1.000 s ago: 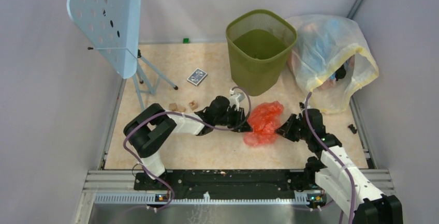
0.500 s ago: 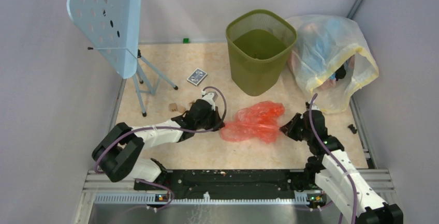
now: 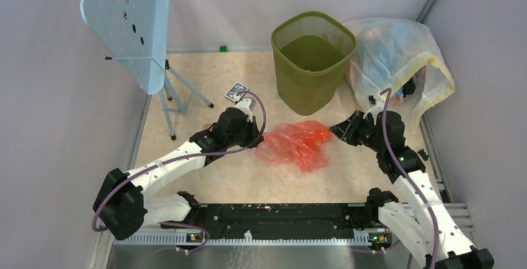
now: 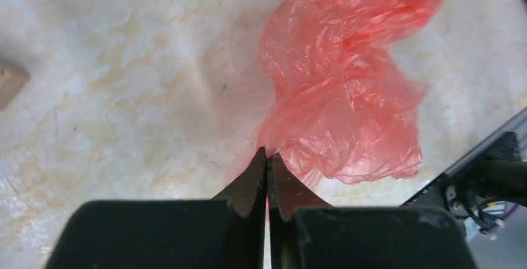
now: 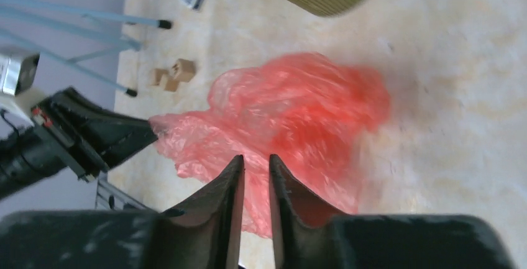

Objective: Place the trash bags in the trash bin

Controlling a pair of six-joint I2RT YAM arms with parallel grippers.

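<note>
Trash bag: thin, translucent red-orange film, crumpled and limp, lying about midway between the desk's left and right edges. Its left tip is pinched between the closed fingers of the left gripper. Trash bin: olive-green, mesh-sided, with a rounded-square rim. It stands upright and open-topped at the far edge, apart from the bag.

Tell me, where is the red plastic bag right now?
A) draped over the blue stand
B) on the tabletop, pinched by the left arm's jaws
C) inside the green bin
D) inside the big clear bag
B: the red plastic bag lies crumpled on the tabletop, short of the olive-green bin, and the left arm has its jaws shut on the bag's edge.
</note>
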